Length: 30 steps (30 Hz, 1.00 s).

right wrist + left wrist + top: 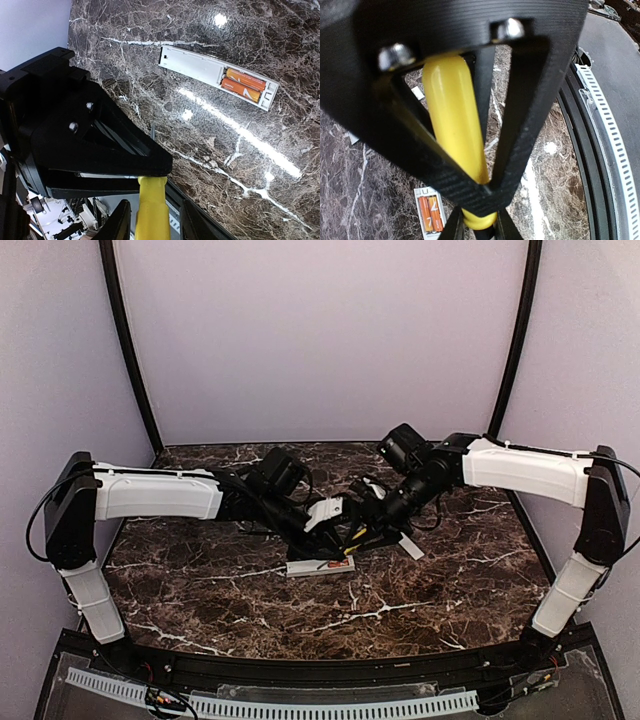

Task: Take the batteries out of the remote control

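The white remote control [192,66] lies flat on the marble, back up, with its compartment uncovered. Two orange batteries [243,85] sit side by side in the recess. In the top view the remote control [310,567] is just in front of both grippers, which meet above the table. My left gripper [480,227] is shut on one end of a yellow stick [452,110]. My right gripper [152,220] straddles the same yellow stick [152,210], open, with a gap on each side. The batteries [431,214] also show below the left gripper.
A thin white strip [410,546] lies on the marble table [200,590] to the right of the remote. The black front rail and white toothed strip [607,135] run along the table's near edge. The two grippers are very close together.
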Available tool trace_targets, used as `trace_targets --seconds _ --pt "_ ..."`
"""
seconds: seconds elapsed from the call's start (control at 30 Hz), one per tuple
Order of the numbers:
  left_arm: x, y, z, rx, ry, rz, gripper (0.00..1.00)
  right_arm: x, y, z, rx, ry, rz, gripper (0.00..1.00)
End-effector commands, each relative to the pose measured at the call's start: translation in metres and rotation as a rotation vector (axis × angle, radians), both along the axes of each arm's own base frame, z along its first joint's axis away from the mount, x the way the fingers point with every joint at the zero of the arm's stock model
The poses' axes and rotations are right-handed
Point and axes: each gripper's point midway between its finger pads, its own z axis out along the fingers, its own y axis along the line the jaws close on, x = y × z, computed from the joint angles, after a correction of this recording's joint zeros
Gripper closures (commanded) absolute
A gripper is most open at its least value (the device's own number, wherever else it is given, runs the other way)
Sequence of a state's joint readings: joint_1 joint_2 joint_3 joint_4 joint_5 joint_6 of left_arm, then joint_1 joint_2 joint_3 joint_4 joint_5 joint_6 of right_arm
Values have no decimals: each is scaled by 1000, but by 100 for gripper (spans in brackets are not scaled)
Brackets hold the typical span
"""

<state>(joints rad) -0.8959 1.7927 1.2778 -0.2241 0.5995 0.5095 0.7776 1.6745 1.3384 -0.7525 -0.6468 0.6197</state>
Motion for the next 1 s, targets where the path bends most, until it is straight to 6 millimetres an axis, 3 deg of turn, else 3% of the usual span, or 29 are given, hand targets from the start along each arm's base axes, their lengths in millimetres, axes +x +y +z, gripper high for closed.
trace_targets --seconds 0.0,0.4,0.57,0.67,0.97 --pt "2 -6 8 -25 -7 11 100 2 3 2 3 -40 -21 69" --pt "4 -5 6 -17 -17 23 100 -2 -1 -1 -11 -26 -41 75" --pt "4 -4 8 -20 -22 19 100 2 0 4 -3 -46 -61 66" --pt "2 -4 9 -25 -23 12 100 6 -1 8 -4 -64 -77 65" --pt "-4 -6 11 -38 -17 -13 100 4 -1 5 -15 -31 -79 72"
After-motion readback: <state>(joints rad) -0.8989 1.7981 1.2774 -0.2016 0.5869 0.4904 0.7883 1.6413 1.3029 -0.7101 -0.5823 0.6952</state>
